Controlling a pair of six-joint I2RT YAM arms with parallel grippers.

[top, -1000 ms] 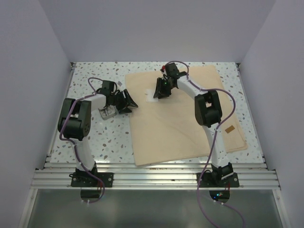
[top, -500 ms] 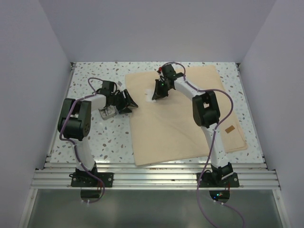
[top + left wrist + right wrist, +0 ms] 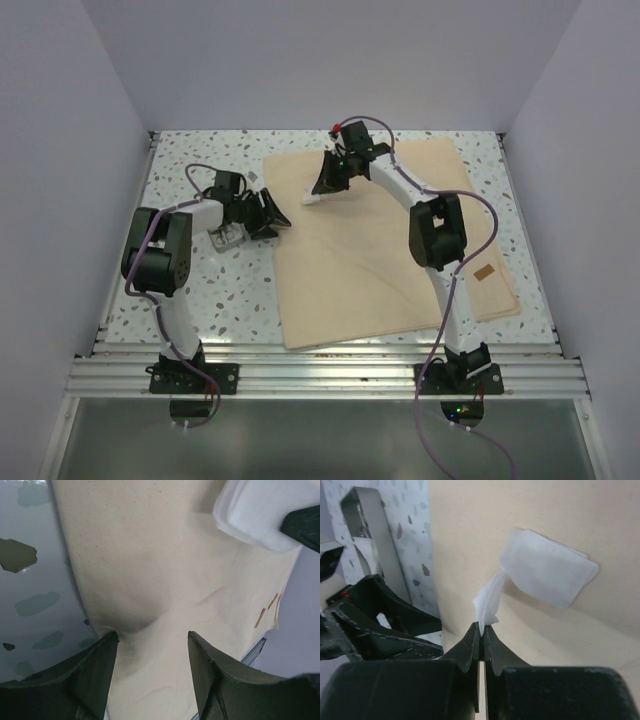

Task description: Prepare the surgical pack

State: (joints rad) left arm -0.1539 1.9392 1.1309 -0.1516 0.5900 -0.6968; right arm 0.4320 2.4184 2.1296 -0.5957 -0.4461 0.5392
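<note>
Robotics lab test cell

Plain pale walls (image 3: 70,120) box in a speckled tabletop (image 3: 240,300) on the left, right and far sides; aluminium rails (image 3: 320,375) run along the near edge, where the left arm (image 3: 160,265) and right arm (image 3: 437,235) are bolted.

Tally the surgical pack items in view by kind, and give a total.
tan cloth sheet: 1
white gauze pile: 1, one layer pinched by the right gripper
silver tin: 1
ringed metal instrument: 1, in the tin
Total: at least 4

Speckled table (image 3: 240,290), alu rail (image 3: 330,375)
</note>
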